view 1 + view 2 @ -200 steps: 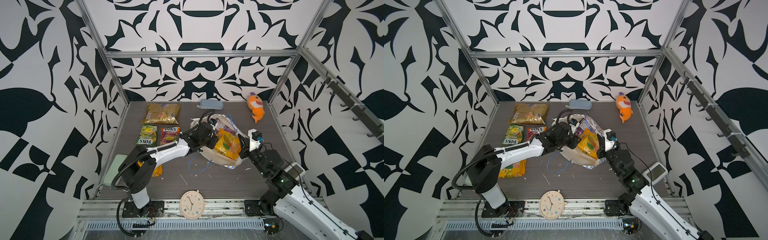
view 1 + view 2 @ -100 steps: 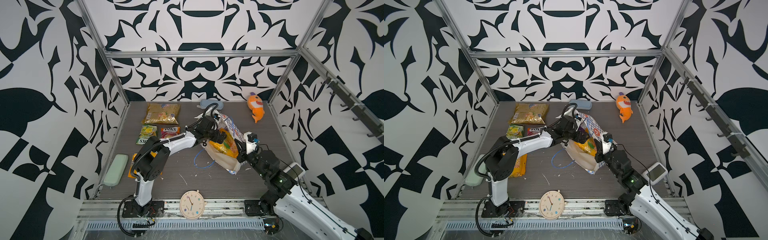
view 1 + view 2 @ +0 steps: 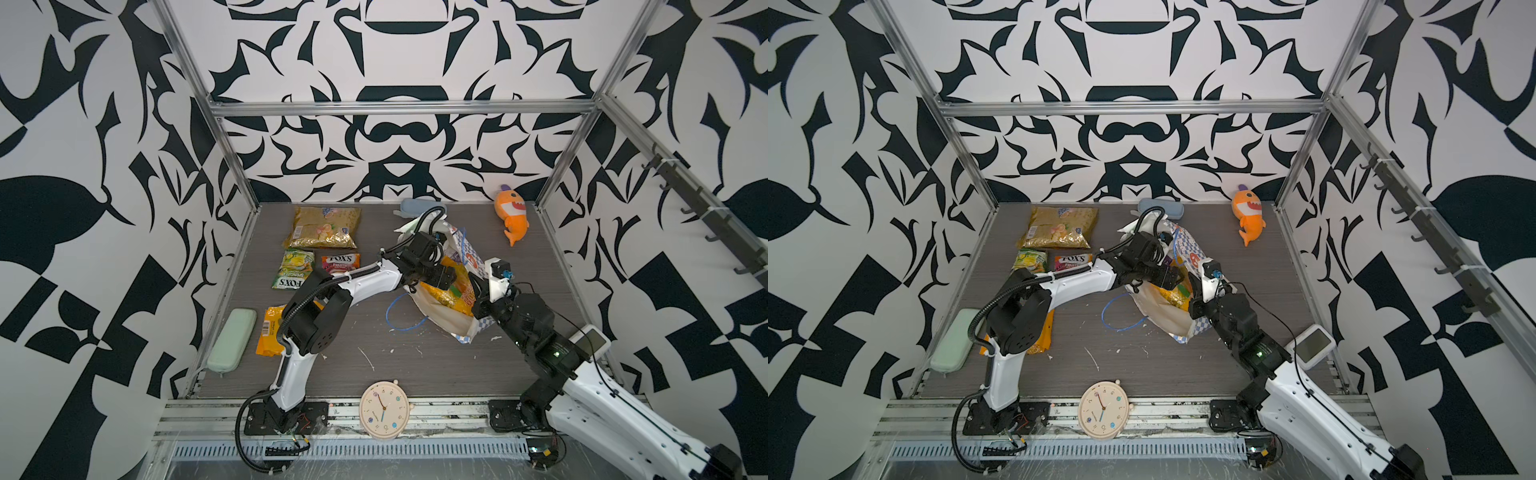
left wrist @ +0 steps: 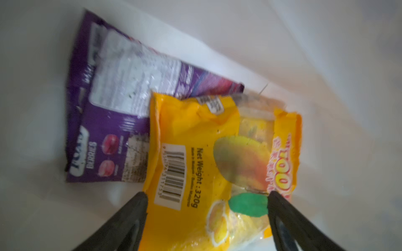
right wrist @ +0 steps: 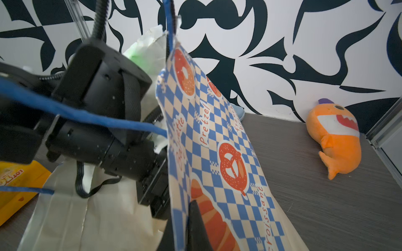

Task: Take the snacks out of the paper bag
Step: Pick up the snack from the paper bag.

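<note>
My left hand (image 4: 206,193) is spread wide inside the paper bag (image 3: 467,257), over the orange-yellow packet (image 4: 195,134) beside the purple packet (image 4: 104,121). My right hand (image 5: 185,213) pinches the bag's wall; the gold packet (image 3: 322,228) lies at the bag's ten o'clock.

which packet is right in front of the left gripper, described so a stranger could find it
Start at the blue-checked paper bag mid-scene, where the open left gripper reaches inside. Of the two packets there, it is the orange-yellow packet with a mango picture and a barcode, partly covering the purple berries packet.
</note>
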`<control>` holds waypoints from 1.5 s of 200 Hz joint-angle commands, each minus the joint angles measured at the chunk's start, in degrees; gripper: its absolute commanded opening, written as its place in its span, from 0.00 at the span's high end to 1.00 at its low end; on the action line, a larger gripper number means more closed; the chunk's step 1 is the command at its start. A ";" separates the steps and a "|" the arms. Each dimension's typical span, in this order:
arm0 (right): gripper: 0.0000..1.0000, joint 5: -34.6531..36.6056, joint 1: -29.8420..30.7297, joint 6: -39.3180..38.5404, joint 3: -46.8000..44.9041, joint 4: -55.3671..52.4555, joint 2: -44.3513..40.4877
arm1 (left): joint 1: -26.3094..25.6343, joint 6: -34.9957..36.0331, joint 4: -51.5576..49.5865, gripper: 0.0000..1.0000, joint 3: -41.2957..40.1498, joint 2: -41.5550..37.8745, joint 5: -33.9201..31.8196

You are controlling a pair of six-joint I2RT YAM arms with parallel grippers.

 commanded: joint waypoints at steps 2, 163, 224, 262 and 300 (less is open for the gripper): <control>1.00 3.18 0.26 -0.25 2.97 0.51 2.02 | -1.19 -0.17 -2.28 0.14 0.34 1.34 0.09; 1.00 3.58 0.22 -2.55 3.15 11.43 7.13 | -3.37 -0.44 1.03 0.68 3.60 8.16 2.12; 1.00 7.59 0.13 -3.36 1.81 11.15 4.87 | -2.73 0.97 3.64 1.00 -0.27 -0.03 1.57; 1.00 9.61 0.05 -3.83 1.09 10.87 3.69 | -2.23 2.17 2.29 1.00 0.20 -5.21 0.98; 1.00 10.76 0.05 -4.60 0.64 11.13 3.18 | -1.69 2.82 1.39 1.00 -1.44 -11.02 -2.39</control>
